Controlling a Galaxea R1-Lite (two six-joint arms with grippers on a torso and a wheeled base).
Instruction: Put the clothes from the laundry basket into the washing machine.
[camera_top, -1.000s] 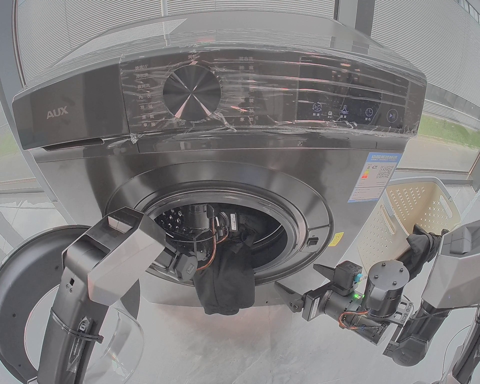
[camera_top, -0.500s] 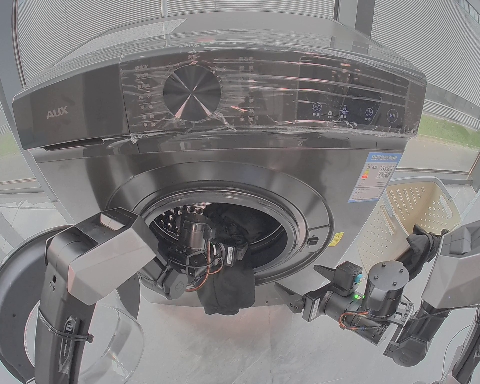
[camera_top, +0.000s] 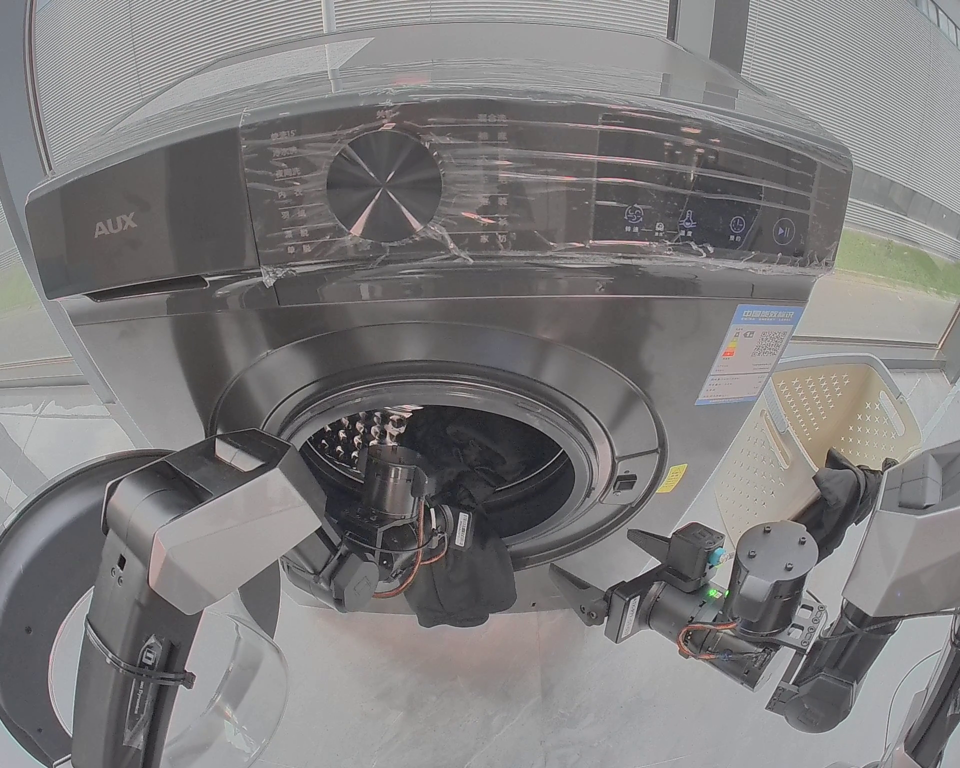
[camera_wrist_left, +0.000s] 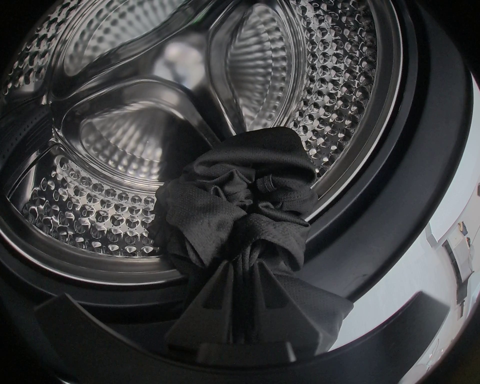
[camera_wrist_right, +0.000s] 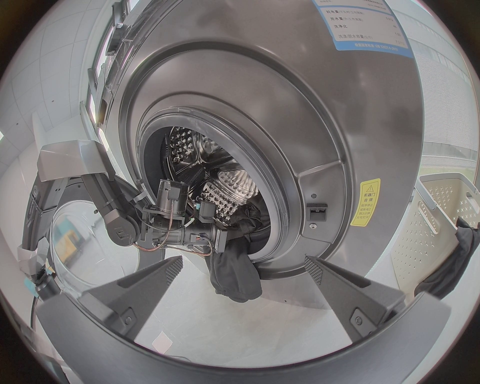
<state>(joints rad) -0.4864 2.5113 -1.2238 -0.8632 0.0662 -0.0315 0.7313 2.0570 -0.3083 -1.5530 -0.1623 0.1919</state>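
Note:
The washing machine (camera_top: 640, 340) stands with its round opening uncovered. My left gripper (camera_top: 462, 512) is at the lower lip of the opening, shut on a black garment (camera_top: 468, 585). Part of that garment hangs down over the lip outside; the rest is bunched just inside the steel drum (camera_wrist_left: 125, 140). The left wrist view has the left gripper (camera_wrist_left: 246, 300) pinching the black garment (camera_wrist_left: 240, 200). My right gripper (camera_top: 605, 575) hovers open and holds nothing, low, right of the opening. The cream laundry basket (camera_top: 835, 405) is tilted at the right, another black garment (camera_top: 838, 500) draped over its rim.
The machine's door (camera_top: 50, 600) is swung open to the left, its glass bowl (camera_top: 235, 680) just behind my left arm. The pale floor (camera_top: 480, 700) lies bare below the opening. In the right wrist view the basket (camera_wrist_right: 442, 210) is close beside the machine's front panel (camera_wrist_right: 350, 125).
My left gripper has drawn back and down from deeper in the drum to its lower lip, and has shut on the black garment, which now hangs slightly lower. The right arm has stayed put.

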